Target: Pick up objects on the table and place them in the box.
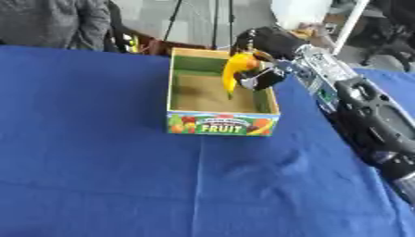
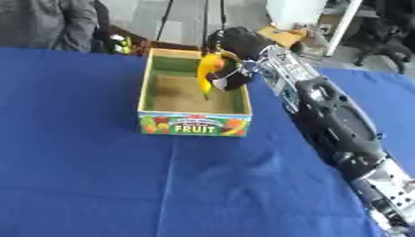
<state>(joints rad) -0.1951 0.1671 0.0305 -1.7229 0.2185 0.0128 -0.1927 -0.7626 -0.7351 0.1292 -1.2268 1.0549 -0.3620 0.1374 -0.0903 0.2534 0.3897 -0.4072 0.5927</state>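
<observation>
A cardboard box (image 1: 222, 123) with a green inside and a "FRUIT" label on its front wall stands on the blue table, a little beyond the middle. My right hand (image 1: 266, 46) reaches in from the right and hangs over the box's right side. Its fingers are curled round a yellow banana (image 1: 234, 70), which points down into the box, its tip just above the brown floor. I see nothing else lying inside the box. My left hand shows in neither view.
The blue cloth (image 1: 97, 152) covers the whole table in front of and beside the box. My right arm (image 2: 332, 120) runs along the right edge. A person in grey (image 1: 48, 23) stands beyond the far left edge.
</observation>
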